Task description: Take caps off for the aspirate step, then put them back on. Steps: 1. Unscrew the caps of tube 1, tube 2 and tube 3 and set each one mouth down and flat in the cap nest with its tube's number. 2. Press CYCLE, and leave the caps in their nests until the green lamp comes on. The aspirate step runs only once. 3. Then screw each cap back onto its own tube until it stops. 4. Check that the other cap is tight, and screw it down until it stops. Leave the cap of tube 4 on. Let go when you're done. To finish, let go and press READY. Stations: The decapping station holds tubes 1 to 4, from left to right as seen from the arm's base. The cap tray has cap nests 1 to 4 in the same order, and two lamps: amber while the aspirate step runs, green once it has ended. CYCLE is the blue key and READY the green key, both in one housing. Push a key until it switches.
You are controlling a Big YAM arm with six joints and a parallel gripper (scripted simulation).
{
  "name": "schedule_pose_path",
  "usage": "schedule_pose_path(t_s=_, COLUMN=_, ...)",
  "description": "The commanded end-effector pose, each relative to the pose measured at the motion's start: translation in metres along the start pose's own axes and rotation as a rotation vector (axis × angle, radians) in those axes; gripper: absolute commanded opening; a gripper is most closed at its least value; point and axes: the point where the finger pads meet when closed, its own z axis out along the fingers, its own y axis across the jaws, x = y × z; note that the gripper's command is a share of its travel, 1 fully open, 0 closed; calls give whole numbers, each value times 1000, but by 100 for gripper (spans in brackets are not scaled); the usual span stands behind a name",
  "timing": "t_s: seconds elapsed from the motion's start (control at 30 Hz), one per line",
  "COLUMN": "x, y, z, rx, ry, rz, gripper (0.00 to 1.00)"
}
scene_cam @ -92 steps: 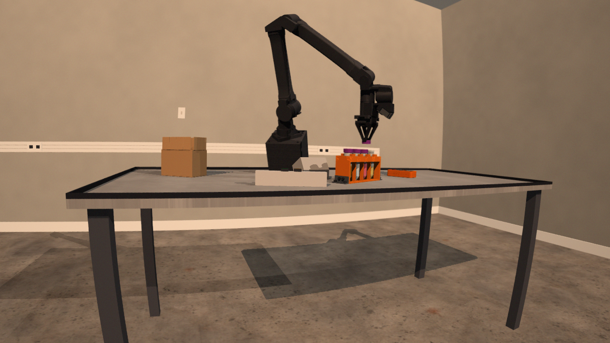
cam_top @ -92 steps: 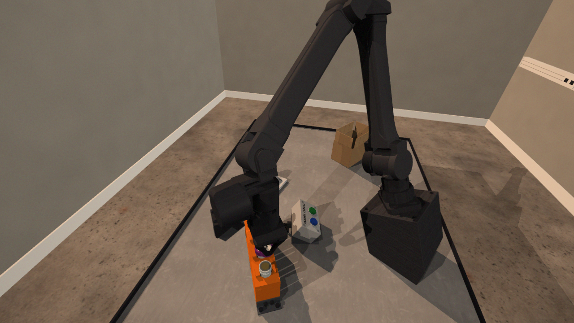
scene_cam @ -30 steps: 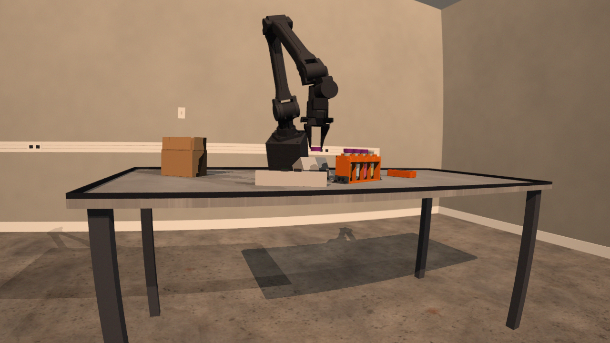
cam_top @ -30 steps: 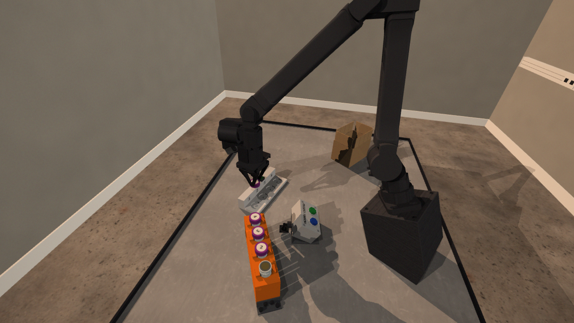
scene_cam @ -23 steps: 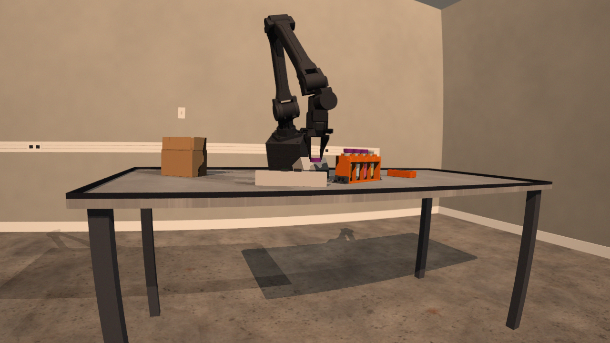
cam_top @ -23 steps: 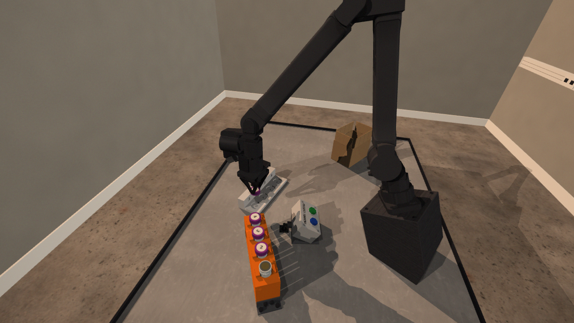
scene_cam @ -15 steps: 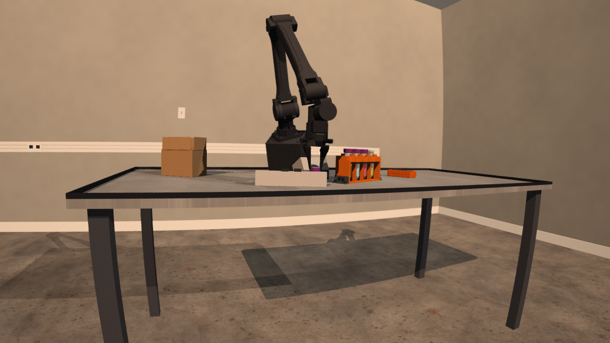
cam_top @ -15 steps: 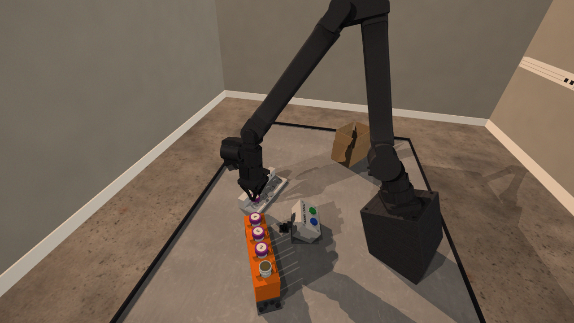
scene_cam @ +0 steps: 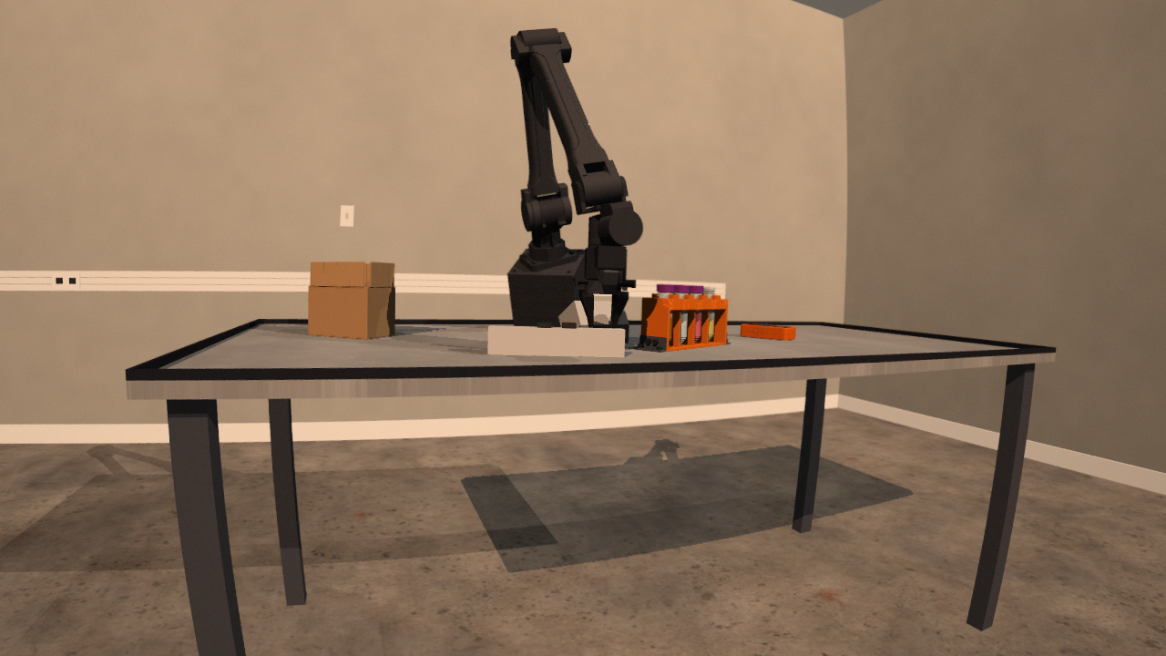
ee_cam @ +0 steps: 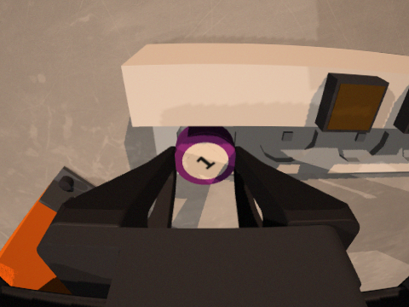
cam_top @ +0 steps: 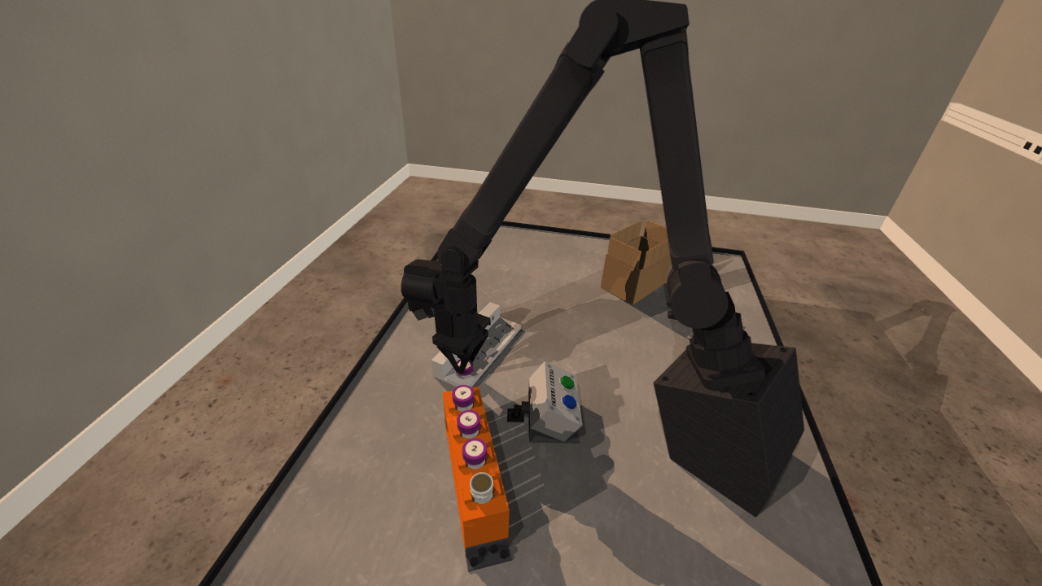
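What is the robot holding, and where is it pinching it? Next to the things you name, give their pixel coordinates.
The gripper (cam_top: 461,369) (ee_cam: 204,156) holds the purple cap (cam_top: 466,369) (ee_cam: 205,179) with the 1 on top, pinched by two opposite sides of its rim.

So the end effector (cam_top: 460,365) (scene_cam: 605,322) (ee_cam: 204,156) swung off the orange rack (cam_top: 477,502) (scene_cam: 684,303) (ee_cam: 25,239). It's now lower, with cap 1 (cam_top: 465,369) (ee_cam: 205,161) down at the tray (cam_top: 445,368) (scene_cam: 556,341) (ee_cam: 221,91).
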Motion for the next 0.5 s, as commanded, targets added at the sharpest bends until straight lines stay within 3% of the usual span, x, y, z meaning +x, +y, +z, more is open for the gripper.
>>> schedule_pose_path(t_s=0.0, x=-12, y=2, z=-6, rx=-7, ry=-27, rz=1, gripper=0)
schedule_pose_path(t_s=0.03, x=-17, y=0, z=-11, rx=-11, ry=-49, rz=-1, gripper=0)
schedule_pose_path(t_s=0.47, x=-7, y=-6, z=1, rx=-2, ry=-20, rz=1, gripper=0)
